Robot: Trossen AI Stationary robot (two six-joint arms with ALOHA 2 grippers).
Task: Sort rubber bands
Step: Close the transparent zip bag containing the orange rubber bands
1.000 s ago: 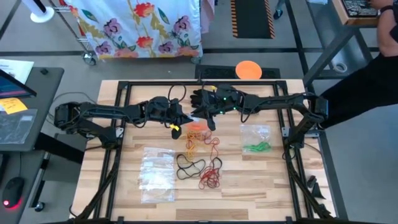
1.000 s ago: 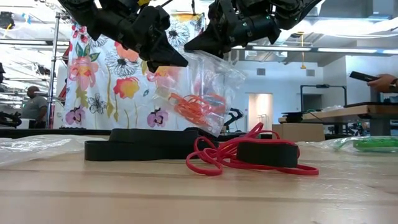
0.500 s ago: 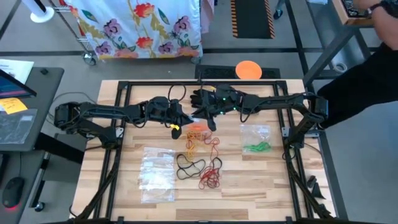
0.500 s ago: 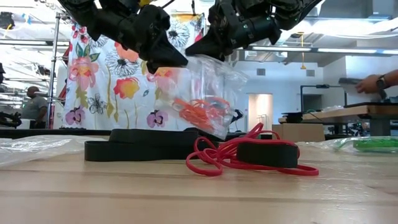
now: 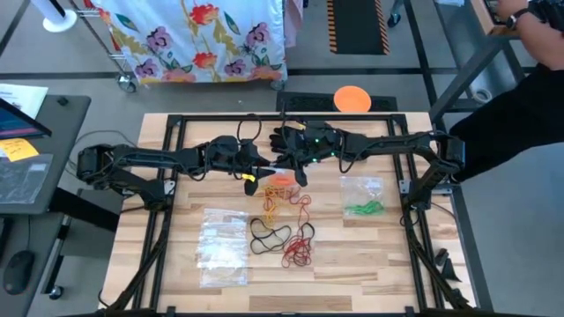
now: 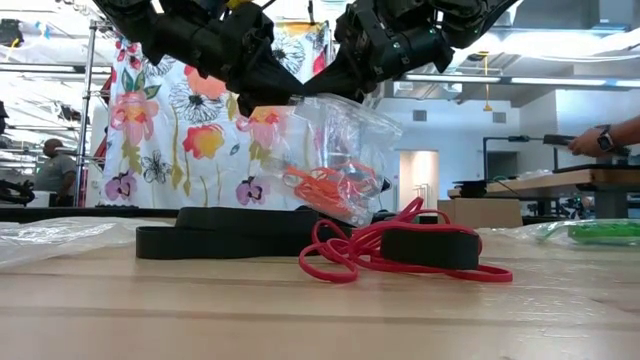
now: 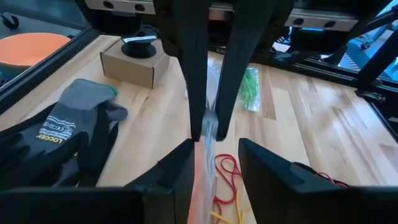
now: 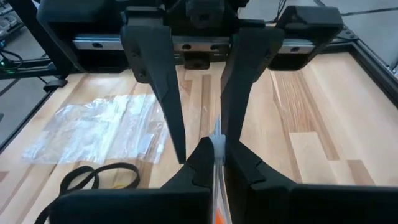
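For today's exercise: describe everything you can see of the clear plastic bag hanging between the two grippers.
The clear plastic bag is thin, crinkled and see-through, and hangs above the wooden table near its far middle. A bunch of orange rubber bands sits in its lower part. The right gripper pinches its top edge shut; the left gripper straddles that edge with its fingers apart. Its bottom hangs behind the black and red bands.

Loose rubber bands (image 5: 284, 231) crowd the table's (image 5: 388, 264) middle; right front stays bare.

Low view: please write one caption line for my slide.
Right gripper holds a clear bag of orange rubber bands above the table; left gripper open beside it.
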